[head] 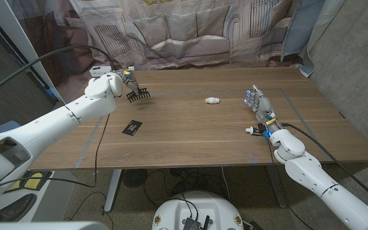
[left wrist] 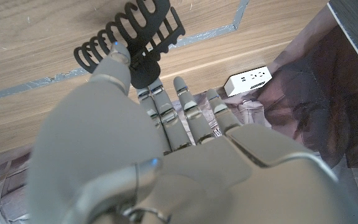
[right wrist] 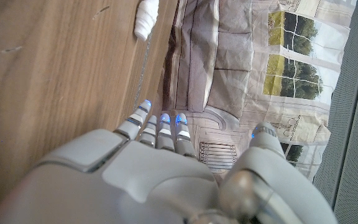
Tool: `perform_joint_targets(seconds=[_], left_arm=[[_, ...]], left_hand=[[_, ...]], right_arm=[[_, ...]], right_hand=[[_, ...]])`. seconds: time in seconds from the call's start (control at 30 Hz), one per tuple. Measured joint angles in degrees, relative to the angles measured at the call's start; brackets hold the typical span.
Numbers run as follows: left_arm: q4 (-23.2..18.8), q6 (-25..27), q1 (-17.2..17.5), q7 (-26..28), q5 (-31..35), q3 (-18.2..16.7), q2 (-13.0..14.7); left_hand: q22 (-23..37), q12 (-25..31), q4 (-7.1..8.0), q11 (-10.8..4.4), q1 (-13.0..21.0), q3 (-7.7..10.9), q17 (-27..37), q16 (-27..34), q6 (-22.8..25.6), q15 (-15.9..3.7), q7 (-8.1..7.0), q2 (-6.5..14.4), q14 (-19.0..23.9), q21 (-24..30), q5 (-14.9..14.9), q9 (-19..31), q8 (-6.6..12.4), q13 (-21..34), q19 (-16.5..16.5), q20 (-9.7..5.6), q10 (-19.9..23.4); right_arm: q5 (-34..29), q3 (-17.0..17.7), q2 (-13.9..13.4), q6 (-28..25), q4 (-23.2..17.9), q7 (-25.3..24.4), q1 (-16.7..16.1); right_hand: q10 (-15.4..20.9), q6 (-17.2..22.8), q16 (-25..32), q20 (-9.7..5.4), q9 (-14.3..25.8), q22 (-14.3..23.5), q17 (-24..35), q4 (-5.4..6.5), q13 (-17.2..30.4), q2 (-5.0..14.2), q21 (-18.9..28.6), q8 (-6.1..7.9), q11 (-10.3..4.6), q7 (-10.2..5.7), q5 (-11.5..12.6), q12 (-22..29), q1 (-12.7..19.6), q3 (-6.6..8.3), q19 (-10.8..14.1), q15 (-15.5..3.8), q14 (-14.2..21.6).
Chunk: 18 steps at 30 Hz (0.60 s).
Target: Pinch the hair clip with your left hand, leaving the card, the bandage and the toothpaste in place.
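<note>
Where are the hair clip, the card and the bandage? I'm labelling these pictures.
hair clip point(head: 138, 95): head view, on its black teeth, held in the left hand point(head: 110, 84).
card point(head: 131, 128): head view, middle of its black face, on the table.
bandage point(head: 213, 99): head view, middle of the white roll.

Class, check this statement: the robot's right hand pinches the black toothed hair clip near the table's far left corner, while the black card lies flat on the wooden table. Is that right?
One detail is wrong: it is the left hand, not the right, that pinches the black toothed hair clip, as the head view shows. The black card does lie flat on the wooden table. The right hand holds nothing.
</note>
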Motion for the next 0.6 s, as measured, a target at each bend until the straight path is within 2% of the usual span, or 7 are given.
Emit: perform_joint_targets(seconds=[0.3,0.6], left_arm=[[-0.6,0.2,0.0,-0.5,0.4,0.0,0.3],[-0.9,0.3,0.3,-1.1,0.4,-0.1,0.6]], left_hand=[[0.0,-0.6,0.47,0.48,-1.7,-0.46,0.0,0.0,-1.4,0.33,0.58,-0.2,-0.8,0.0,0.0,0.0,-0.45,0.0,-0.3,0.34,-1.3],[0.0,-1.0,0.47,0.79,-2.3,-0.46,0.0,0.0,-1.9,0.15,0.95,-0.3,-1.6,0.0,0.0,0.0,-0.51,-0.3,-1.0,-0.26,-1.6]], right_arm=[[-0.1,0.1,-0.2,0.0,-0.5,-0.1,-0.4],[-0.2,0.1,-0.2,0.0,-0.9,-0.2,-0.7]], right_hand=[[0.0,0.0,0.0,0.0,0.0,0.0,0.0,0.0,0.0,0.0,0.0,0.0,0.0,0.0,0.0,0.0,0.0,0.0,0.0,0.0,0.0],[0.0,0.0,0.0,0.0,0.0,0.0,0.0,0.0,0.0,0.0,0.0,0.0,0.0,0.0,0.0,0.0,0.0,0.0,0.0,0.0,0.0]])
